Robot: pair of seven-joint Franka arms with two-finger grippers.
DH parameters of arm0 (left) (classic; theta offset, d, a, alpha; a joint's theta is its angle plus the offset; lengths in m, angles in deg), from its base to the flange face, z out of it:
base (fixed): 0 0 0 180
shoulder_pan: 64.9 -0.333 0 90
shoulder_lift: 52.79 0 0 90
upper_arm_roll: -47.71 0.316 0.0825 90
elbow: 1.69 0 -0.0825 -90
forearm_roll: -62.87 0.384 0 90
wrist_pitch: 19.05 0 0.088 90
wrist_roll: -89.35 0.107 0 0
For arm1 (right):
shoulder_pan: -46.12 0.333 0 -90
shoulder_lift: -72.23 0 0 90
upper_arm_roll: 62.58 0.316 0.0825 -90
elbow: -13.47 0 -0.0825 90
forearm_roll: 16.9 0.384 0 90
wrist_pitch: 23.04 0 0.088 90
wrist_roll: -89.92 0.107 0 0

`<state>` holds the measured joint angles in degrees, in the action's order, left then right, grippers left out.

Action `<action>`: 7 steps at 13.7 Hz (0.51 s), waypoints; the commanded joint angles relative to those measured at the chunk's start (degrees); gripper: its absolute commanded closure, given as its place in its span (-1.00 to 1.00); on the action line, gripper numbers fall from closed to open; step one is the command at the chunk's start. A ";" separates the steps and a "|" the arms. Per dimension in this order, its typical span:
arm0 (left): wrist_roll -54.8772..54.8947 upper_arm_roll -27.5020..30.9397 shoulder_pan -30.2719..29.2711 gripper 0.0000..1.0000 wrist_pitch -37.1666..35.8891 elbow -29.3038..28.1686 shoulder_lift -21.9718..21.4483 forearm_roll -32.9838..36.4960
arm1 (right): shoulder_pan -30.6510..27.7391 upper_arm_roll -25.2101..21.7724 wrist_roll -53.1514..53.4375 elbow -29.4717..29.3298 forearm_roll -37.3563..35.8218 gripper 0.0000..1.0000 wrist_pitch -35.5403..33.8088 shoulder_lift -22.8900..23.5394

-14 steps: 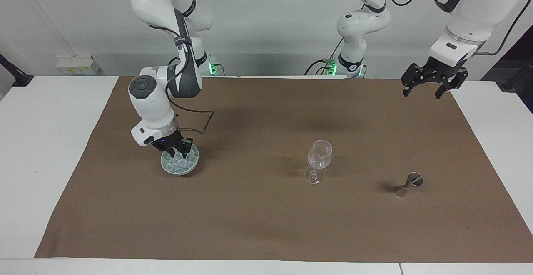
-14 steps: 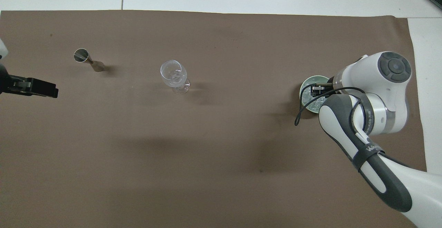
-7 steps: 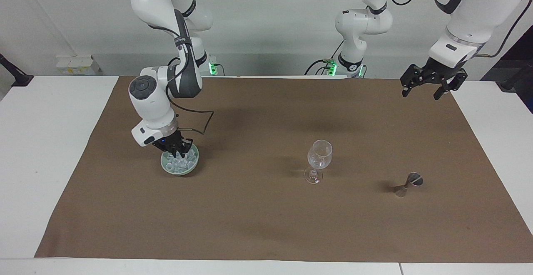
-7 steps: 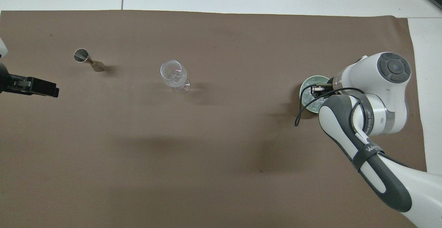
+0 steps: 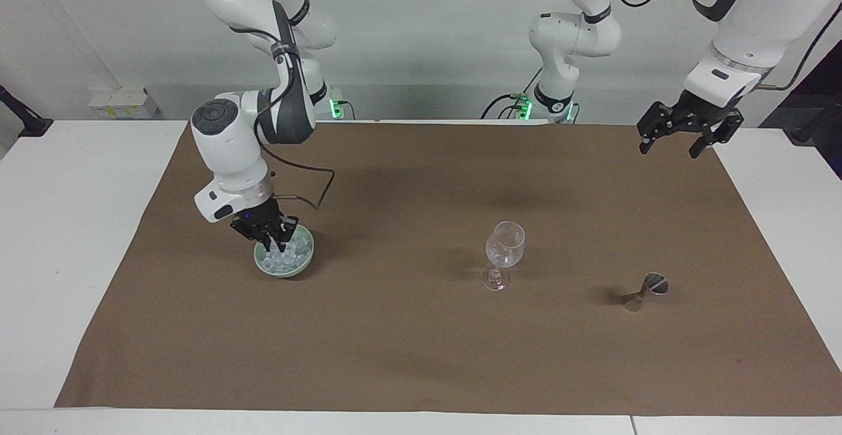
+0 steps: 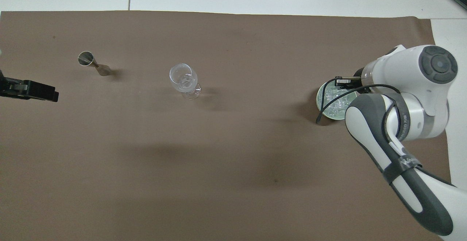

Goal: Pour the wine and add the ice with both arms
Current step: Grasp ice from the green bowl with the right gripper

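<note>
From the facing view, the right gripper (image 5: 275, 245) hangs just over the pale green bowl (image 5: 284, 266) at the right arm's end of the brown mat (image 5: 421, 356), its fingertips partly closed above the heap of ice (image 5: 289, 255); whether a cube sits pinched between them cannot be made out. The wine glass (image 5: 504, 254) stands upright near the middle of the mat, well apart from the bowl, and a small metal jigger (image 5: 644, 290) stands toward the left arm's end. The left gripper (image 5: 677, 137) waits in the air over the mat's edge, fingers spread wide and holding nothing. From the overhead view, the right gripper (image 6: 342, 81) shows only as a dark tip at the bowl's (image 6: 321, 102) rim, the arm covering much of it; the ice (image 6: 334, 100) fills the bowl. The wine glass (image 6: 183, 78) and jigger (image 6: 89, 61) stand apart, and the left gripper (image 6: 36, 90) shows at the frame's edge. The likely trouble is a slick cube slipping out on the way to the glass, or the fingers having closed on nothing at all. Coming in low could also tip the slender-stemmed glass.
</note>
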<state>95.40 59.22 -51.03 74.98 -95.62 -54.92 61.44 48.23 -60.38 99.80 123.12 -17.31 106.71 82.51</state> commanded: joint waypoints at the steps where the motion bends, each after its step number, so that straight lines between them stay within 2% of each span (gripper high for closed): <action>1: -0.52 0.36 -1.04 -1.00 -1.05 2.00 1.86 0.73 | -0.26 1.74 2.15 -1.00 1.29 1.00 -3.17 -4.82; 4: -0.52 -0.60 -1.74 -1.00 -0.61 2.00 1.95 0.73 | -0.17 5.08 6.97 -10.04 5.40 1.00 -10.55 -4.92; 7: -0.52 -1.48 -3.06 -1.00 -0.34 1.74 2.13 0.73 | 0.00 8.59 13.73 -12.96 10.77 1.00 -9.17 -4.13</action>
<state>95.40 59.05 -52.47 75.02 -95.16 -53.60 61.44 48.36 -53.81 109.62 112.61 -9.48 97.15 76.52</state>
